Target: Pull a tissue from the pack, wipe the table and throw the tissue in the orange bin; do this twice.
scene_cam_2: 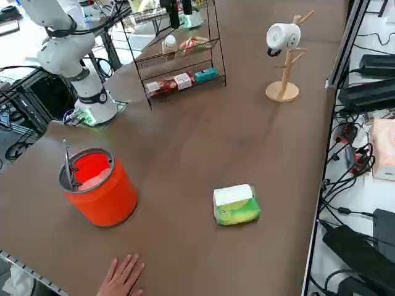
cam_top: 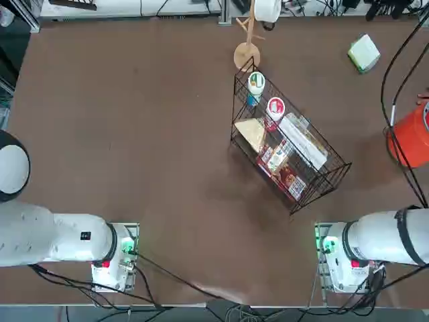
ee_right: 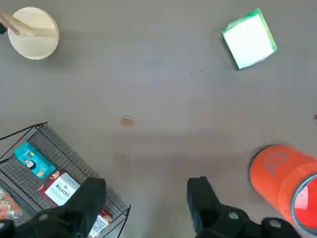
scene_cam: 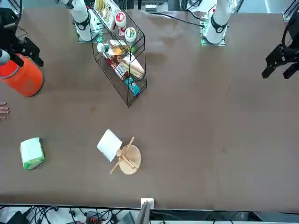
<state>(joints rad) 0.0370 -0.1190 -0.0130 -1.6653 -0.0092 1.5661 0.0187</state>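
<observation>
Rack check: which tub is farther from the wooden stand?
The red-marked tub; the green-marked tub is nearer the stand. Right gripper: open, above the table.

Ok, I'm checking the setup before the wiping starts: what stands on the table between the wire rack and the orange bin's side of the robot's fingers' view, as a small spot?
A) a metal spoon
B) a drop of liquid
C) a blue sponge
B, a small glossy brownish droplet lies on the bare tabletop.
</observation>
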